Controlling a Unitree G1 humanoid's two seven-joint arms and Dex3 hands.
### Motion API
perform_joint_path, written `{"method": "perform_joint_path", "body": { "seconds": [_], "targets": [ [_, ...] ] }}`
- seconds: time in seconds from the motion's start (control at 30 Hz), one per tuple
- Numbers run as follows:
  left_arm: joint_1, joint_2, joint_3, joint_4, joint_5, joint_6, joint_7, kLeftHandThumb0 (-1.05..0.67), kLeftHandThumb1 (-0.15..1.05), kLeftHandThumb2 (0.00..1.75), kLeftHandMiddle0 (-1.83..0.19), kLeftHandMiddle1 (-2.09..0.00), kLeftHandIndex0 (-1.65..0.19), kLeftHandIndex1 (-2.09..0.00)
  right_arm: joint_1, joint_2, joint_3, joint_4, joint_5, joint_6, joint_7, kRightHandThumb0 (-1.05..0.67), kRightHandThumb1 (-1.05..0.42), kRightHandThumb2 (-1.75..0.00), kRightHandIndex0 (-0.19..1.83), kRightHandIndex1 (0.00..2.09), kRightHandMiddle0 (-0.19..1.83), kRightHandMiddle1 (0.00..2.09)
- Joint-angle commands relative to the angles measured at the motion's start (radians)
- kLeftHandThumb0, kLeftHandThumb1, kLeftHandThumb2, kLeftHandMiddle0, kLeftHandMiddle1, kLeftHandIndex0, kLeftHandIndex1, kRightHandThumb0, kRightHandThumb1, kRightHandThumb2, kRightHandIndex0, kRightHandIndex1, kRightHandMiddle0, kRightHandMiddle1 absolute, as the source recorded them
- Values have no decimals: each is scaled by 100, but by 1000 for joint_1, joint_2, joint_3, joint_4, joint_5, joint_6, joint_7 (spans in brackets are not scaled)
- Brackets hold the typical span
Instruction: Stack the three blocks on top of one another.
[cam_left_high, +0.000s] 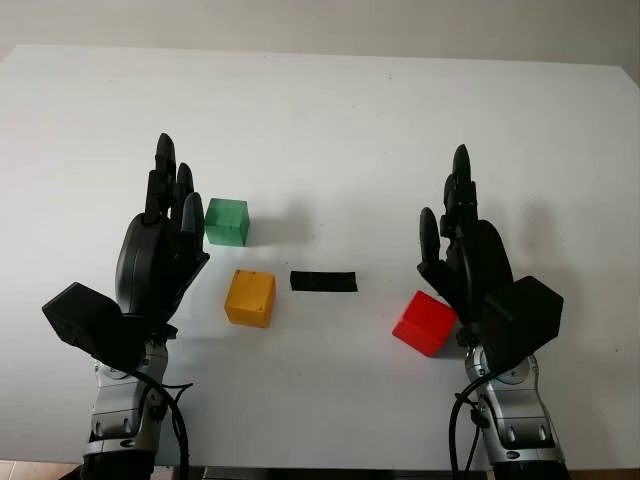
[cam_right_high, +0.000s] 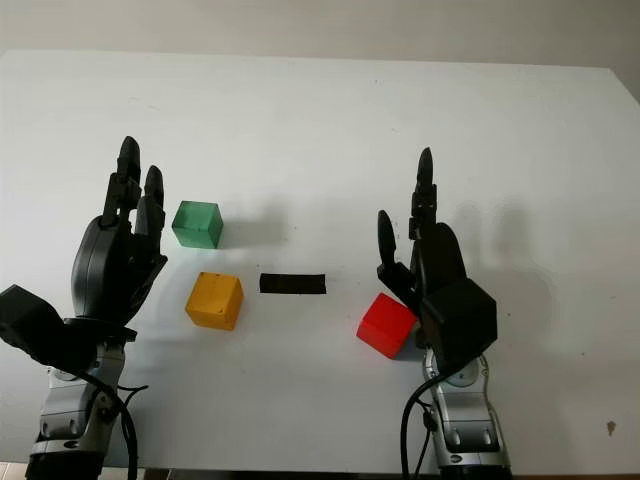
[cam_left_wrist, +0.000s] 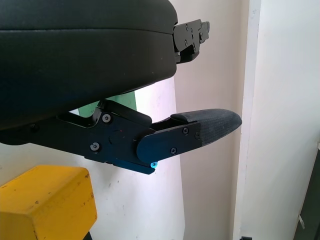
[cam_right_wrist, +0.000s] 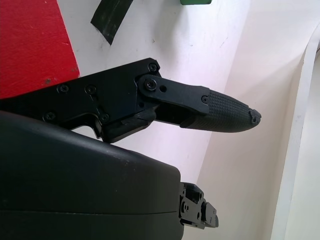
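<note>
Blocks lie apart on the white desk (cam_left_high: 330, 120), none stacked yet: the green block (cam_left_high: 227, 221) farthest from us, the yellow block (cam_left_high: 250, 297) just nearer, and the red block (cam_left_high: 425, 322) off to the right, with a strip of black tape (cam_left_high: 323, 281) between yellow and red. Our left hand (cam_left_high: 160, 250) is beside the green and yellow blocks, open and holding nothing; our right hand (cam_left_high: 465, 255) stands just beside the red block, also open and empty. We judge the first step to be picking a block for the base. To do it well, we should bring the fingers down squarely on opposite faces of the nearest block, grip it at mid-height, lift straight, and set it flat and centred so the tower stays level.
</note>
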Motion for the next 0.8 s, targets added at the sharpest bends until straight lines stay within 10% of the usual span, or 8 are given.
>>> {"method": "perform_joint_path", "body": {
  "seconds": [0.0, 0.4, 0.77],
  "targets": [
    [7, 0, -2, -15, 0, -2, 1, -65, 105, 63, 19, 0, 19, 0, 13, -2, -2, -13, 2, -10, 0, -78, -105, -68, -19, 0, -19, 0],
    [6, -1, -2, -12, 1, -6, 2, -66, 105, 62, 19, 0, 19, 0, -7, -53, -20, -19, 3, -50, 37, -75, -105, -68, -19, 0, -19, 0],
    [0, -12, -8, -11, 0, -8, 4, -65, 105, 64, 19, 0, 19, 0, -256, -599, -159, -57, 94, -26, 512, -77, -101, -8, -11, 6, -6, 7]
  ]
}}
